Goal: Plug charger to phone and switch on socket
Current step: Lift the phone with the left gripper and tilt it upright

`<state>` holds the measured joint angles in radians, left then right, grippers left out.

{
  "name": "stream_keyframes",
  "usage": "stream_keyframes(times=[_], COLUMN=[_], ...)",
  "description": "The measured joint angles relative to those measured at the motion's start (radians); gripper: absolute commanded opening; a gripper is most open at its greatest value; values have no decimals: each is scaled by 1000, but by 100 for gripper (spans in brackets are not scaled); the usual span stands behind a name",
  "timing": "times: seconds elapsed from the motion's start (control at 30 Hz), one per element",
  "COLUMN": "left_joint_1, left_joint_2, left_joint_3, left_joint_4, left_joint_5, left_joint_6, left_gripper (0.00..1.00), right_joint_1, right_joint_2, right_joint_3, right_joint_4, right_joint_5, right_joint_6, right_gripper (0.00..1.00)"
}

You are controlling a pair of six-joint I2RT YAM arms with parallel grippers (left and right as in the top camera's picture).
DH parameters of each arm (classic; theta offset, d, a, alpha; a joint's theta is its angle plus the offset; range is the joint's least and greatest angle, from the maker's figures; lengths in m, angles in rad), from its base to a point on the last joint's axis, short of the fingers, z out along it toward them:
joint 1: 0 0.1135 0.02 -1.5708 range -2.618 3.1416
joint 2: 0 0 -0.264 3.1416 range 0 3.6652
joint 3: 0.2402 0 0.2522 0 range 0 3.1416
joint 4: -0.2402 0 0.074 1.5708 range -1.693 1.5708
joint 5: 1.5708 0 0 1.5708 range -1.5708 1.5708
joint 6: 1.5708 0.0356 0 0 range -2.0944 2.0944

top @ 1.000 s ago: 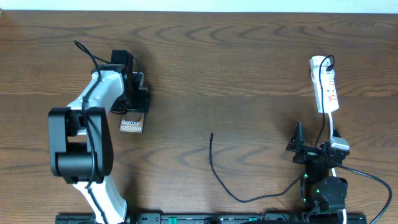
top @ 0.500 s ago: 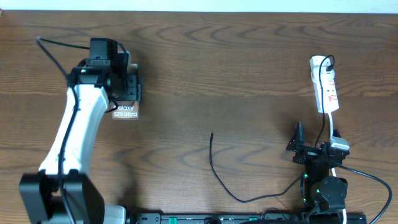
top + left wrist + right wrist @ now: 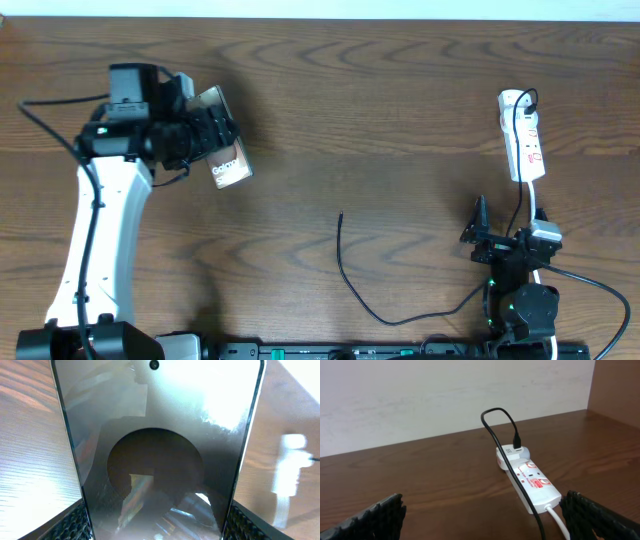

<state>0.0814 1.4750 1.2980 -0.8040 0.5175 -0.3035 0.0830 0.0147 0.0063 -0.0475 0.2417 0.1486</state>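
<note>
The left pincer (image 3: 210, 135), in the upper left of the overhead frame, is closed with its fingers wide apart on the flat, brown-black rectangular phone (image 3: 228, 158), gripping it by its long edges. The slab sits askew, its end with pale "Galaxy" lettering pointing toward the lower right. In the left wrist view the phone's glossy face fills the frame, mirroring a dark round shape, with ribbed black fingers (image 3: 75, 522) pressed at both lower corners. The right pincer (image 3: 480, 228), at the lower right, is spread wide with nothing between its textured fingers (image 3: 380, 512). The long thin black charger cable (image 3: 339, 240) lies curved on the grained brown wooden counter (image 3: 400, 100), its small tip at centre frame, well apart from the phone. The narrow white plastic power strip with red markings (image 3: 522, 140) lies at the upper right, with a black plug in it.
</note>
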Motion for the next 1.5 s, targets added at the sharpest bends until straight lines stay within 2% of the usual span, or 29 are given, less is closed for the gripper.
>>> stream_keyframes(times=[0.23, 0.4, 0.6, 0.83, 1.5], left_joint_1=[149, 223, 251, 251, 251], left_joint_2=[0, 0, 0, 0, 0], left_joint_3=[0, 0, 0, 0, 0], left_joint_4=[0, 0, 0, 0, 0], left_joint_5=[359, 515, 579, 604, 722], left_joint_6=[-162, -319, -546, -700, -842], left_gripper=[7, 7, 8, 7, 7], right_joint_1=[0, 0, 0, 0, 0], right_joint_2=[0, 0, 0, 0, 0], right_joint_3=[0, 0, 0, 0, 0], right_joint_4=[0, 0, 0, 0, 0], right_joint_5=[0, 0, 0, 0, 0], right_joint_6=[0, 0, 0, 0, 0], right_gripper=[99, 99, 99, 99, 99])
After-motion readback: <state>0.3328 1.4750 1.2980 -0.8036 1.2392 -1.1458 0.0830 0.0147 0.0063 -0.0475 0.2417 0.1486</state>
